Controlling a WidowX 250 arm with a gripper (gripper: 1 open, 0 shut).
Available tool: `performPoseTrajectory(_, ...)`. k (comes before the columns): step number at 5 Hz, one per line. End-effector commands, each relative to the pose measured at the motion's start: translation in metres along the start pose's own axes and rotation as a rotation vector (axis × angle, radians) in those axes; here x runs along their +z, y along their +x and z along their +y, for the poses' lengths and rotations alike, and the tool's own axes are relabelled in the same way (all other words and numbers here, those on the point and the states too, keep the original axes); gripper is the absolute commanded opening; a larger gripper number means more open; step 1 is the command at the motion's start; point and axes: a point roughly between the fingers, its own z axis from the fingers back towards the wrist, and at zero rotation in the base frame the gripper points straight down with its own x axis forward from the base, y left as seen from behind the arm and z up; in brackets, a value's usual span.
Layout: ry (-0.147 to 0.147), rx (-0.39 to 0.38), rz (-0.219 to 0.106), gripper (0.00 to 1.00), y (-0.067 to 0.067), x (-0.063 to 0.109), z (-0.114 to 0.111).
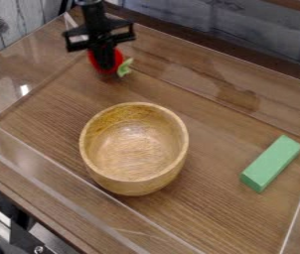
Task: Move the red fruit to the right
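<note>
The red fruit (109,64), a small strawberry with a green cap pointing right, sits at the far left of the wooden table (220,99). My gripper (101,55) points straight down over it. Its black fingers are drawn together and grip the middle of the fruit. Only the fruit's bottom edge shows below the fingertips, close to the table surface. I cannot tell whether it still touches the wood.
A wooden bowl (135,108) stands in the middle of the table, nearer the front. A green rectangular block (272,164) lies at the right. A clear low wall (34,164) runs along the table's front and left edges.
</note>
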Motion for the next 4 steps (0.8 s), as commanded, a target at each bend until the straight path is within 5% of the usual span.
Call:
performPoseTrajectory(1, -0.054, -0.096, -0.079, 0.00, -0.006, 0.042, -0.035)
performPoseTrajectory(3, -0.087, -0.300, -0.038, 0.00, -0.055, 0.047, -0.103)
performPoseTrajectory(4, -0.080, -0.395, -0.017, 0.00, -0.083, 0.035, -0.134)
